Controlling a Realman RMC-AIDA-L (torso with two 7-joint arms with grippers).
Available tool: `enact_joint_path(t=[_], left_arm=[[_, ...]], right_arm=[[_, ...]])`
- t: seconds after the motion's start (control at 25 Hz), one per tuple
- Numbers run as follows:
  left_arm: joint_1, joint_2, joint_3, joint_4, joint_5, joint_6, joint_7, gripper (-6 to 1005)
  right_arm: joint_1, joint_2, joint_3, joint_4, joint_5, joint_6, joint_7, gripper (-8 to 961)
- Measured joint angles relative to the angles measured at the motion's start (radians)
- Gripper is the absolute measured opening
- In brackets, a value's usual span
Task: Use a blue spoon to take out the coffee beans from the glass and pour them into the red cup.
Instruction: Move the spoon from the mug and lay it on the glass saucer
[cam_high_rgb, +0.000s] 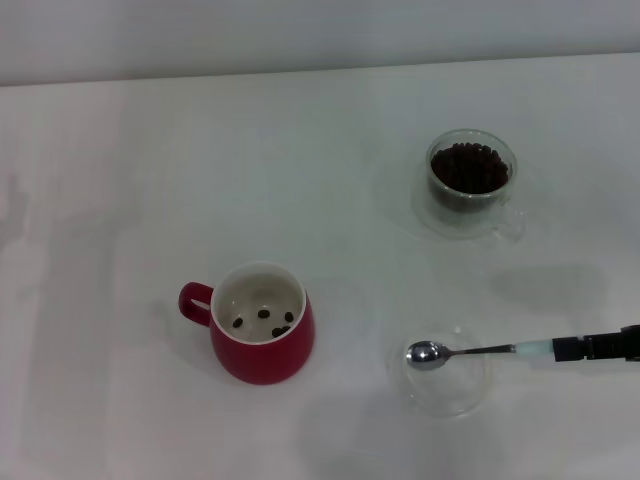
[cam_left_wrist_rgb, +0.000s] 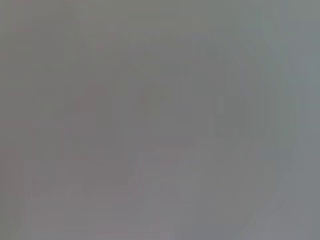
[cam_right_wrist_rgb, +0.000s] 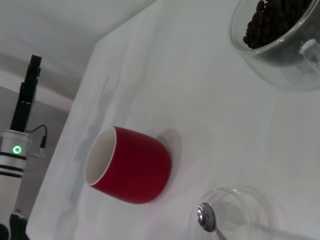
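The red cup stands at the front left of the table with several coffee beans on its white bottom. At the back right is the glass, filled with a heap of coffee beans. My right gripper comes in from the right edge, shut on the pale handle of the blue spoon. The spoon lies level, its shiny bowl empty above a shallow glass dish. The right wrist view shows the red cup, the spoon bowl and the glass. The left wrist view is blank grey.
A shallow clear glass dish sits on the white table under the spoon, right of the red cup. In the right wrist view the left arm stands parked beyond the table's far side.
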Motion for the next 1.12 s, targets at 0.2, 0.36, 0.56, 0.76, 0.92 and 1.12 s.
enact_joint_path(t=[0.2, 0.36, 0.56, 0.76, 0.92, 1.12], left_arm=[[0.000, 0.000, 0.000, 0.000, 0.000, 0.000, 0.000, 788], [0.001, 0.000, 0.000, 0.000, 0.000, 0.000, 0.000, 788], [0.001, 0.000, 0.000, 0.000, -0.001, 0.000, 0.000, 787], [0.001, 0.000, 0.000, 0.000, -0.001, 0.001, 0.000, 787], [0.001, 0.000, 0.000, -0.003, -0.001, 0.001, 0.000, 787], [0.001, 0.000, 0.000, -0.004, -0.001, 0.001, 0.000, 788]], right_arm=[[0.000, 0.000, 0.000, -0.029, -0.006, 0.013, 0.010, 203], [0.002, 0.004, 0.000, -0.038, -0.011, 0.040, 0.023, 205], [0.004, 0.005, 0.000, -0.039, -0.012, 0.050, 0.024, 209], [0.005, 0.005, 0.000, -0.039, -0.020, 0.056, 0.031, 212], [0.006, 0.006, 0.000, -0.040, -0.023, 0.058, 0.032, 214], [0.008, 0.007, 0.000, -0.041, -0.021, 0.055, 0.029, 218]])
